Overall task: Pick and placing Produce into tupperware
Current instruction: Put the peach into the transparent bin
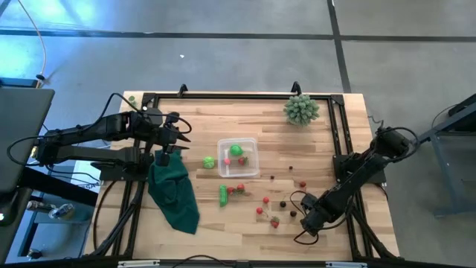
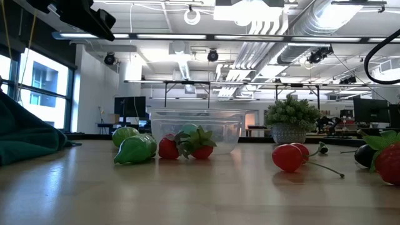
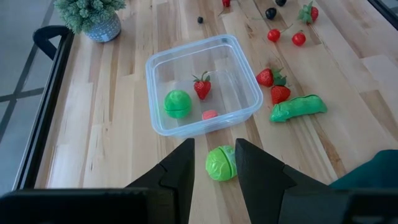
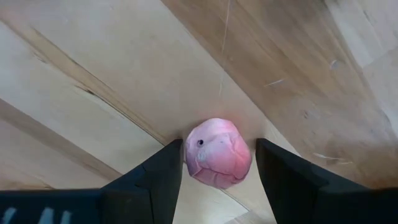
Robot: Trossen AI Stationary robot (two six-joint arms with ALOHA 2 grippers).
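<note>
- Your right gripper (image 4: 216, 163) sits low over the near right part of the table (image 1: 327, 238), fingers spread on either side of a small pink fruit (image 4: 217, 153). The left finger looks to be touching it; a sliver of gap shows at the right finger, so you can't call it a firm grip. The fruit lies on the wood.
- Your left gripper (image 3: 214, 167) hangs above the table just beside the tupperware (image 1: 254, 170), fingers partly open with nothing between them. A round green vegetable (image 3: 220, 163) lies on the wood below, seen through the gap.
- The tupperware stands upright near the table's middle. Inside it you have a green round piece (image 3: 177, 103), a strawberry (image 3: 201, 87) and a small pink piece (image 3: 210, 114).
- Just outside the container, on the near side: two more strawberries (image 3: 273, 86) and a green pea pod (image 3: 297, 107).
- Further right, scattered loose on the wood: red cherries (image 3: 286, 37) and small dark pieces (image 1: 283, 203), well apart from the container.
- A dark green cloth (image 1: 174, 192) lies under the left arm; a pale green plant (image 1: 300, 109) stands at the far edge.
</note>
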